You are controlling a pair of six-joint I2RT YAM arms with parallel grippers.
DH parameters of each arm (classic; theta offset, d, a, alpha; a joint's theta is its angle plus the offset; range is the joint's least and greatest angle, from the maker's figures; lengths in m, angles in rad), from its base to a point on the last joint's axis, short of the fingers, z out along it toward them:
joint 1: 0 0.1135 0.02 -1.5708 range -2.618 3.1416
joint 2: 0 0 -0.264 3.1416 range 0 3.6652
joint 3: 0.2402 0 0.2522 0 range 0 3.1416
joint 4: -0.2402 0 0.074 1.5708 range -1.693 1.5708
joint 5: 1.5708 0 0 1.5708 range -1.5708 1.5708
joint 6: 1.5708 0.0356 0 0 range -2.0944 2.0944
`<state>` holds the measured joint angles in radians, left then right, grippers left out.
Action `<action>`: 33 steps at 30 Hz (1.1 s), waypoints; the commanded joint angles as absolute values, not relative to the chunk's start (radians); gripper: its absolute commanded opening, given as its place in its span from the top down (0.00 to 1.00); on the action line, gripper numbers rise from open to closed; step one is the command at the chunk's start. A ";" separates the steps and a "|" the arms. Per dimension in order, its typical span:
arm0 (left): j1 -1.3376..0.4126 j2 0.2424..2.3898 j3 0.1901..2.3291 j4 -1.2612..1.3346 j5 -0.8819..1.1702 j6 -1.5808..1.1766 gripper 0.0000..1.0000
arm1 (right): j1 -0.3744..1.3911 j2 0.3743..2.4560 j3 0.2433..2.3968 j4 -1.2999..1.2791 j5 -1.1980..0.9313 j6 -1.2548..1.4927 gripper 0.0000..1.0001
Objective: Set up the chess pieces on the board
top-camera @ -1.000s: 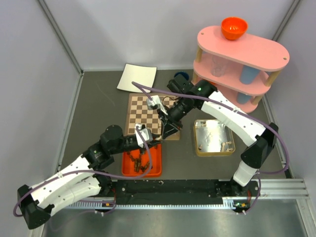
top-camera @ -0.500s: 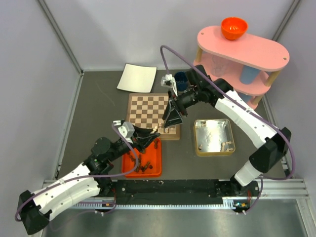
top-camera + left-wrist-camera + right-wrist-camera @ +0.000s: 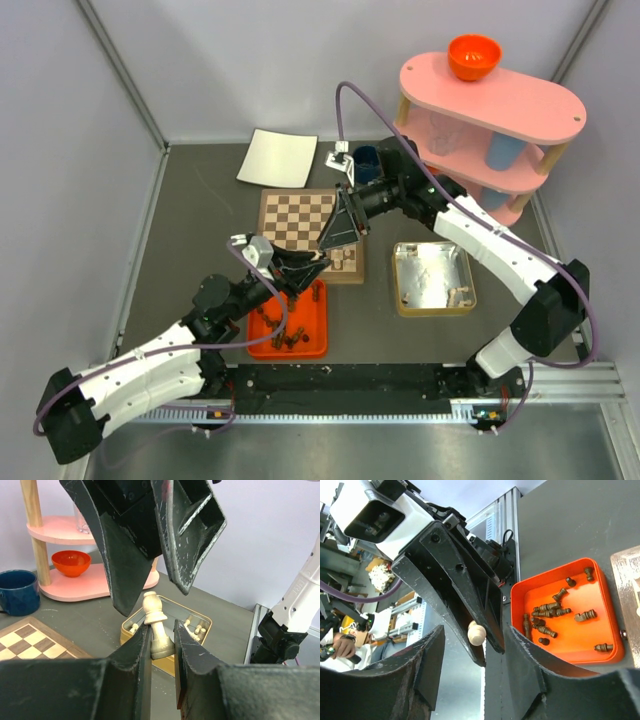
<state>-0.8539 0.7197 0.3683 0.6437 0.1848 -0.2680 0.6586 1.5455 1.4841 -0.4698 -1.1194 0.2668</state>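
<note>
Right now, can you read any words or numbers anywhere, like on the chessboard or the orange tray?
No readable text anywhere.
The board, orange tray, pink shelf, blue mug, white sheet and pale chess piece carry no words, numbers or signs.
Background clutter in the right wrist view is too blurred to read.

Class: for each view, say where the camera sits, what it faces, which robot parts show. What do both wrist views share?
Top external: above, behind the bases, looking down on the board; both arms show.
Left wrist: behind the left gripper, facing the right gripper and pink shelf.
Right wrist: behind its own fingers, facing the orange tray.
Both wrists share the pale chess piece the left gripper holds.
</note>
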 commanded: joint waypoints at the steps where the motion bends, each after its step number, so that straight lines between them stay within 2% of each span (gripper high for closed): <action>1: -0.862 0.727 0.399 0.726 0.172 -0.287 1.00 | 0.663 1.506 1.459 -0.382 -1.149 0.327 0.56; 5: -0.862 0.727 0.402 0.723 0.166 -0.285 1.00 | 0.666 1.511 1.456 -0.377 -1.161 0.328 0.63; 12: -0.862 0.716 0.397 0.704 0.143 -0.279 1.00 | 0.676 1.517 1.460 -0.379 -1.181 0.327 0.89; 17: -0.864 0.713 0.400 0.683 0.143 -0.272 1.00 | 0.684 1.520 1.466 -0.382 -1.186 0.310 0.98; 18: -0.862 0.706 0.403 0.663 0.144 -0.265 0.95 | 0.684 1.523 1.468 -0.388 -1.184 0.298 0.99; 19: -0.862 0.700 0.408 0.649 0.144 -0.258 0.83 | 0.684 1.528 1.482 -0.397 -1.169 0.285 0.99; 20: -0.862 0.690 0.413 0.629 0.147 -0.243 0.57 | 0.683 1.535 1.495 -0.417 -1.155 0.264 0.99; 22: -0.862 0.638 0.455 0.466 0.202 -0.226 0.28 | 0.680 1.568 1.567 -0.528 -1.079 0.154 0.99; 23: -0.862 0.617 0.481 0.375 0.225 -0.168 0.05 | 0.681 1.581 1.598 -0.576 -1.040 0.106 0.99; 24: -0.861 0.577 0.539 0.209 0.241 -0.137 0.01 | 0.680 1.604 1.642 -0.603 -0.958 0.034 1.00; 28: -0.841 0.486 0.672 -0.146 0.122 -0.008 0.01 | 0.689 1.653 1.680 -0.617 -0.755 -0.093 1.00; 33: -0.755 0.466 0.813 -0.343 -0.046 0.052 0.01 | 0.739 1.761 1.744 -0.611 -0.536 -0.196 1.00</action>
